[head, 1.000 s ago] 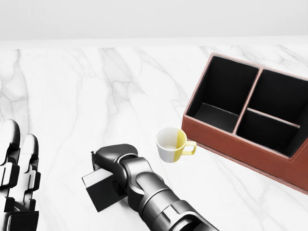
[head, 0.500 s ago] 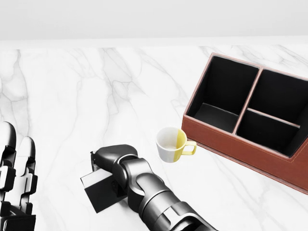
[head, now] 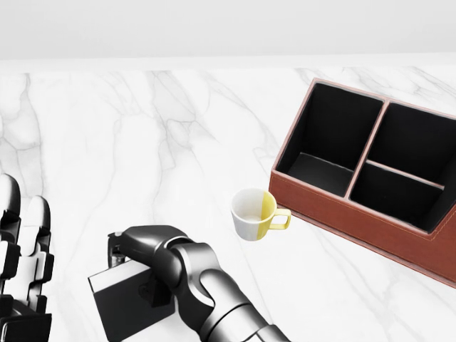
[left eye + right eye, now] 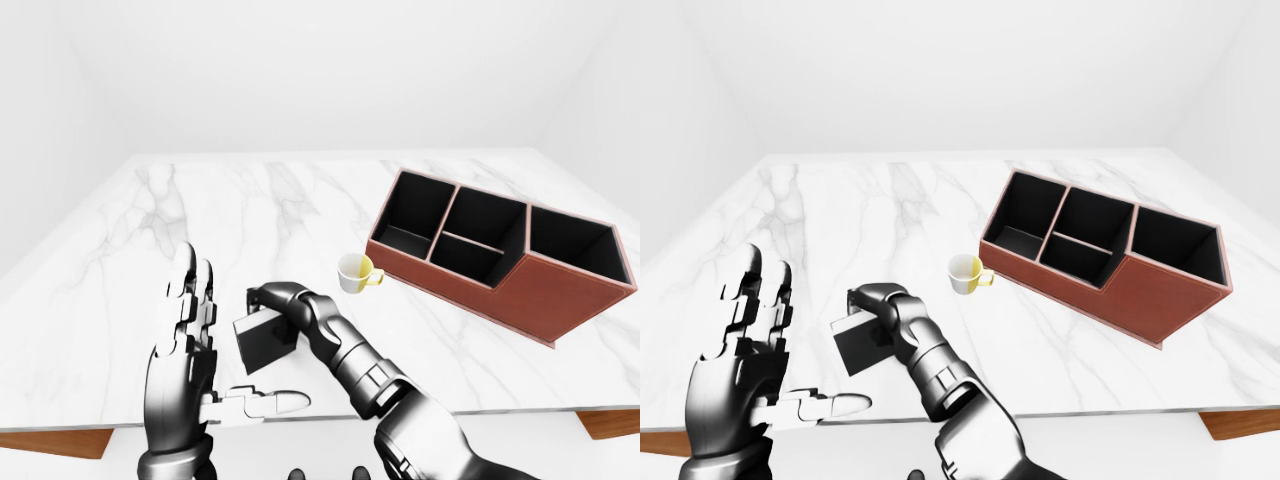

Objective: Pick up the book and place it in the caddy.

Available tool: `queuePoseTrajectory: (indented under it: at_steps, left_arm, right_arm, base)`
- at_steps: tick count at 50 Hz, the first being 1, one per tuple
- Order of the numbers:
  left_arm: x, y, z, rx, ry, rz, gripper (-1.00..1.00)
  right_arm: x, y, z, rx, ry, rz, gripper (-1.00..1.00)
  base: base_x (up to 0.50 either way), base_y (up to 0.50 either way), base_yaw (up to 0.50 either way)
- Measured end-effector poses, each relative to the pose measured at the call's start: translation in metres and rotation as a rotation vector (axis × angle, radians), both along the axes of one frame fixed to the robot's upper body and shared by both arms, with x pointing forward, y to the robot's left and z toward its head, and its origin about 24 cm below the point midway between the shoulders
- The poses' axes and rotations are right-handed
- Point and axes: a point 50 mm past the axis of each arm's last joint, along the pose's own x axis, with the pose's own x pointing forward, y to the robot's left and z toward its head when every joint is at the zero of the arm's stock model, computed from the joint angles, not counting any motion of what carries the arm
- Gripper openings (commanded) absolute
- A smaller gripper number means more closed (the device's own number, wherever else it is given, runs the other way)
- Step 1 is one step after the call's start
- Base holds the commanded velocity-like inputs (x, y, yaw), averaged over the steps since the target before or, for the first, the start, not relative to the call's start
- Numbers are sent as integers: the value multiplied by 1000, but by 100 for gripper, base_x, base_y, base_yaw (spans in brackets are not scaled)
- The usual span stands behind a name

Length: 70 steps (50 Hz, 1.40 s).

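Black book [image 3: 132, 298] is gripped in the right robot hand [image 3: 146, 267], low on the marble surface [image 3: 142, 128]; the left robot hand [image 4: 185, 345] stands open at its nine o'clock. Lift well clear, pass above the cup [image 3: 253, 214], and lower squarely into a caddy [image 3: 370, 167] compartment at two o'clock.

White grey-veined marble table [image 3: 142, 142]; black book [image 3: 125, 303]; reddish-brown caddy [image 3: 399, 235], black inside, at three o'clock; white-and-yellow cup [image 3: 253, 214]

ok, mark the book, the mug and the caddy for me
book [image 3: 121, 299]: head view, dark cover.
mug [image 3: 251, 214]: head view, rim and side wall.
caddy [image 4: 560, 292]: left-eye view, brown outer wall.
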Motion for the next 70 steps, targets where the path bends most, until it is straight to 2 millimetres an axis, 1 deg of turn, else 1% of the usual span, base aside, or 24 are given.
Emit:
queuePoseTrajectory:
  at_steps: [18,35,51,59,70]
  left_arm:
    - [-1,-1,0,-2,-4,-1,100]
    - [-2,0,1,-2,-6,-1,100]
    - [0,1,2,-2,-6,-1,100]
    - [1,1,3,-2,-7,0,100]
    - [1,1,4,-2,-8,0,100]
  right_arm:
    - [1,2,24,67,-27,32,-100]
    - [3,2,40,94,-64,47,-100]
    - [6,0,70,130,-128,76,-100]
    - [7,-3,87,148,-171,91,-100]
    - [11,-14,100,152,-209,80,-100]
  base:
    - [0,0,0]
    - [0,0,0]
    - [0,0,0]
    - [0,0,0]
    - [0,0,0]
